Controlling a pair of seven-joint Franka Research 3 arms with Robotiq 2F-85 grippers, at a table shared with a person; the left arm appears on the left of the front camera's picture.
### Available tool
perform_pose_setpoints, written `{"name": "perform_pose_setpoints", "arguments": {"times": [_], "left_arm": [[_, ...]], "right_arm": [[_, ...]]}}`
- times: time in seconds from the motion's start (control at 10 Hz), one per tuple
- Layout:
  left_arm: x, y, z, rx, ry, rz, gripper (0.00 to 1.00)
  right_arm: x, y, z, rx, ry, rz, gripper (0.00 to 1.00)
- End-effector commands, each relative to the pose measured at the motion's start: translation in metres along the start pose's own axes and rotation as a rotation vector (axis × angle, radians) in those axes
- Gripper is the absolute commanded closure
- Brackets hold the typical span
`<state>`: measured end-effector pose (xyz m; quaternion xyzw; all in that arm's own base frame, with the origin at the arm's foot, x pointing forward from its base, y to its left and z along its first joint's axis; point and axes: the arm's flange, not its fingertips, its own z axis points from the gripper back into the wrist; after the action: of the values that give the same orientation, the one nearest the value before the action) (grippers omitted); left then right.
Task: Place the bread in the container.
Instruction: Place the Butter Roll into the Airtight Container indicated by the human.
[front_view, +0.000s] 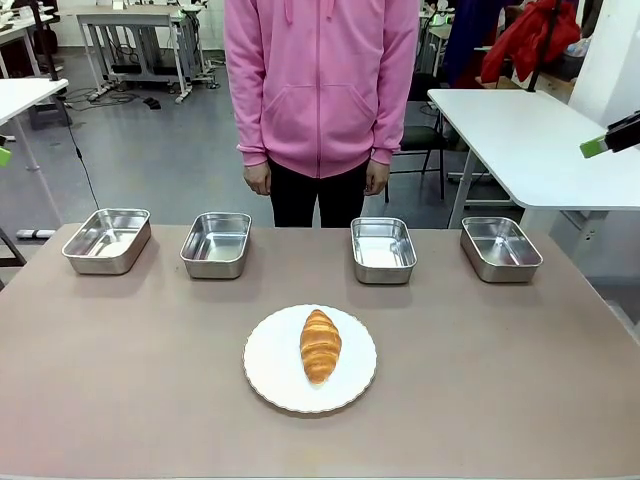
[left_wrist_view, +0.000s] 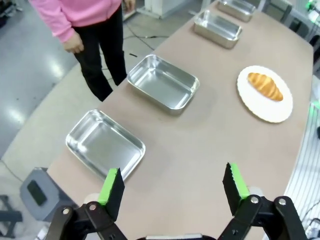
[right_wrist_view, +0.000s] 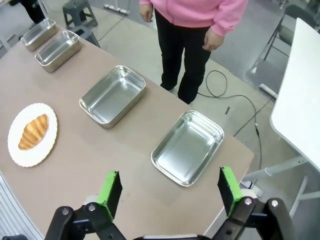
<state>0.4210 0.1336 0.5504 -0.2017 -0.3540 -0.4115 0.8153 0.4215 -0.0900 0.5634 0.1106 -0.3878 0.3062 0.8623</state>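
Note:
The bread (front_view: 320, 345), a golden-brown croissant, lies on a round white plate (front_view: 272, 372) at the table's near middle. Several identical steel pans stand in a row along the far side; I cannot tell which one is the container. My left gripper (left_wrist_view: 172, 176) hangs open and empty high over the table's left end, above the end pan (left_wrist_view: 105, 144), with the bread (left_wrist_view: 265, 86) far off. My right gripper (right_wrist_view: 168, 180) hangs open and empty over the right end, near another pan (right_wrist_view: 187, 146), and the bread (right_wrist_view: 33, 131) is far off. A right fingertip (front_view: 595, 146) shows at the front view's right edge.
A person in a pink hoodie (front_view: 320, 80) stands behind the table's far edge with both hands down. The pans (front_view: 107, 240), (front_view: 216, 244), (front_view: 383, 249), (front_view: 500, 248) are empty. Bare tabletop (front_view: 500, 380) surrounds the plate. A white table (front_view: 520, 140) stands beyond at the right.

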Motion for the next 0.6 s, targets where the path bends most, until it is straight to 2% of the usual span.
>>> {"name": "perform_pose_setpoints", "arguments": {"times": [0.0,0.4,0.5], "left_arm": [[0.003,-0.009,0.005,-0.007,-0.015,0.013,0.00],[0.002,-0.005,0.000,0.000,0.004,0.029,0.00],[-0.002,0.010,0.014,-0.049,-0.024,0.032,0.00]], "right_arm": [[0.007,0.008,0.007,-0.022,0.016,0.019,0.00],[0.006,0.006,0.003,-0.021,0.018,0.013,0.00],[0.011,-0.019,0.001,0.010,0.034,0.010,0.00]]}}
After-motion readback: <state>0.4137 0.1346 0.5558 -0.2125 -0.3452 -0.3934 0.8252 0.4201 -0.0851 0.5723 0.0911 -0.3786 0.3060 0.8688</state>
